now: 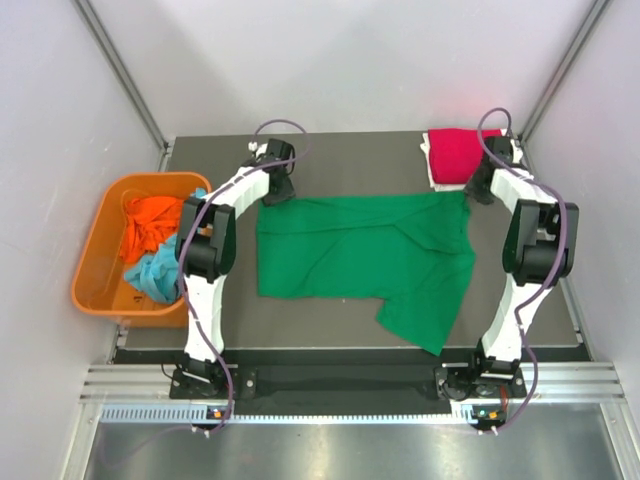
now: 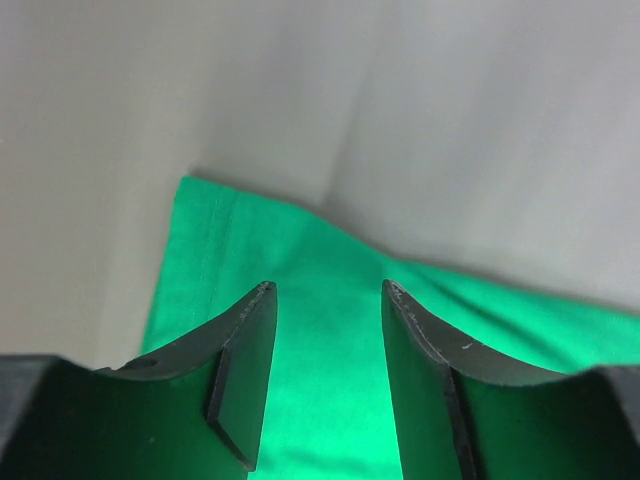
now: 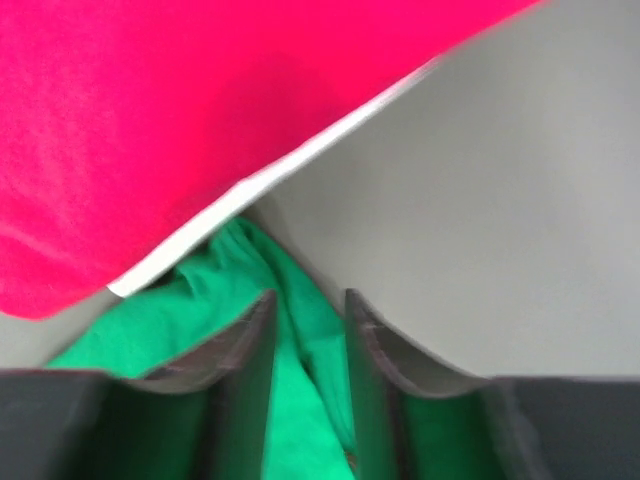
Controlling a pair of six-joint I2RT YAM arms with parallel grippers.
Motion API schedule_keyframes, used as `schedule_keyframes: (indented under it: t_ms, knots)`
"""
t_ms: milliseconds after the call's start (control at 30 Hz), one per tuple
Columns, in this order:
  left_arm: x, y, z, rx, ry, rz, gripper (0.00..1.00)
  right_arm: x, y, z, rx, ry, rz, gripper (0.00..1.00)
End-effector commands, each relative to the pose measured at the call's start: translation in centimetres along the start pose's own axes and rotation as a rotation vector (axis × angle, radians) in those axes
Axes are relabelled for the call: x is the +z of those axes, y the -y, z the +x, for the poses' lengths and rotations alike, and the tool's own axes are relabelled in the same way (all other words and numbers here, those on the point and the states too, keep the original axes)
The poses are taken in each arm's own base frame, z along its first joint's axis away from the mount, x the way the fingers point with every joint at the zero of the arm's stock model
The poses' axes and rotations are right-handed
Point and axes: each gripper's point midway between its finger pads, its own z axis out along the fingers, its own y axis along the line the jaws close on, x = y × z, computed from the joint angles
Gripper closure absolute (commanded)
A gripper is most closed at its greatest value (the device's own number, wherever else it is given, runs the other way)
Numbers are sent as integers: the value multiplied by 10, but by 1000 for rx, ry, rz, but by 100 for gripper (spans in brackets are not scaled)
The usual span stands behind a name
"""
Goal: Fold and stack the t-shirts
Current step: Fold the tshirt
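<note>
The green t-shirt (image 1: 350, 250) runs left to right, a far corner at each hand: left hand (image 2: 327, 287) fingers apart, right hand (image 3: 309, 295) narrowly astride cloth, grip unclear.

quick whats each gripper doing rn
left gripper: open, over a corner of the green t-shirt, holding nothing
right gripper: narrowly open astride a fold of the green t-shirt

Shirts, five: green shirt (image 1: 340, 250), red shirt (image 1: 455, 150), white shirt, orange shirt (image 1: 150, 222), blue shirt (image 1: 150, 272). Tub (image 1: 90, 272), one, beside the left gripper (image 1: 278, 192). Grippers, two, counting the right gripper (image 1: 478, 192).
</note>
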Motion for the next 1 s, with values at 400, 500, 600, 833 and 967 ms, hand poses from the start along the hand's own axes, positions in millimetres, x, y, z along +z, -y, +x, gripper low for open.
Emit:
schedule_keyframes:
  t_ms: [400, 500, 600, 833, 967]
  knots:
    - [-178, -49, 43, 195, -59, 244, 44, -187, -74, 40, -264, 58, -287, 61]
    - [-191, -78, 71, 228, -80, 209, 46, -215, -108, 89, -330, 27, -444, 61]
    - [-193, -107, 93, 247, -113, 130, 46, -232, -130, 134, -408, 16, -531, 61]
    - [-183, -115, 146, 176, -203, 183, 49, -234, -143, 189, -517, -19, -540, 62]
    - [-170, -121, 155, 138, -203, 157, 48, -241, -143, 187, -505, -2, -559, 63]
